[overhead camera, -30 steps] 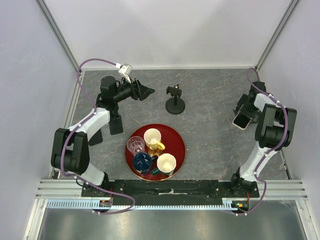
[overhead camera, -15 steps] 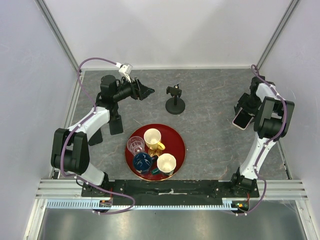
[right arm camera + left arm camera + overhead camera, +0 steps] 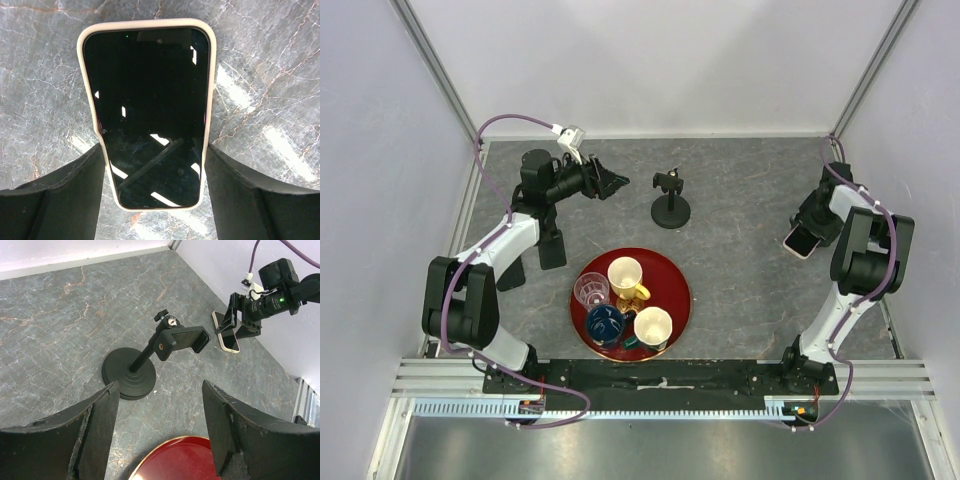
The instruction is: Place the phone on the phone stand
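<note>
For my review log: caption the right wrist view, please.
Slim, pale-rimmed, black-screened smartphone lying flat on grey marbled table, right pincer straddling its sides.

Left arm and right arm: white links, black joint housings, black wrist units. A purple cable loops along each arm; the left one ends in a white plug. Fingers: matte black, broad, tapered, edges rough and chipped. Green light on the right wrist unit. Bases share a black plate with a silver rail in front.
</note>
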